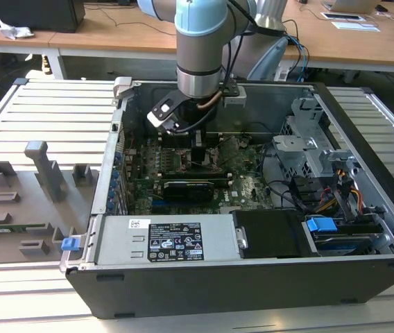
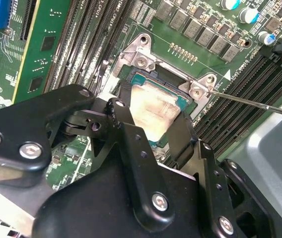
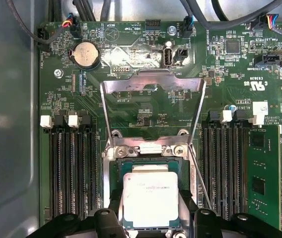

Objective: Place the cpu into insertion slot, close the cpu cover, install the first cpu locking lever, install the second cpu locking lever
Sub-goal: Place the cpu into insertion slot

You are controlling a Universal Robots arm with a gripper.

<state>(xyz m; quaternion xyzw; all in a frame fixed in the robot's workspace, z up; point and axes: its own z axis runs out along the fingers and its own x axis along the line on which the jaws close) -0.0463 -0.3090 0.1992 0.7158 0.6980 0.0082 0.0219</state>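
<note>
In the exterior view my gripper (image 1: 200,158) reaches down into the open computer case onto the green motherboard. Both wrist views show the cpu (image 3: 150,198) (image 2: 153,111), a square chip with a dull silver top, between my black fingers (image 3: 112,207); the gripper (image 3: 150,210) (image 2: 151,126) is shut on it. The chip sits directly over the insertion slot (image 3: 148,163) (image 2: 156,75); whether it is seated I cannot tell. The cpu cover (image 3: 151,79) stands swung open beyond the slot. A thin locking lever (image 3: 200,181) (image 2: 255,104) sticks out beside the socket.
Long black memory slots (image 3: 74,168) (image 3: 225,168) flank the socket on both sides. A power supply with a white label (image 1: 176,239) and a drive cage (image 1: 315,149) fill the case. A grey fixture tray (image 1: 16,201) lies at the exterior view's left.
</note>
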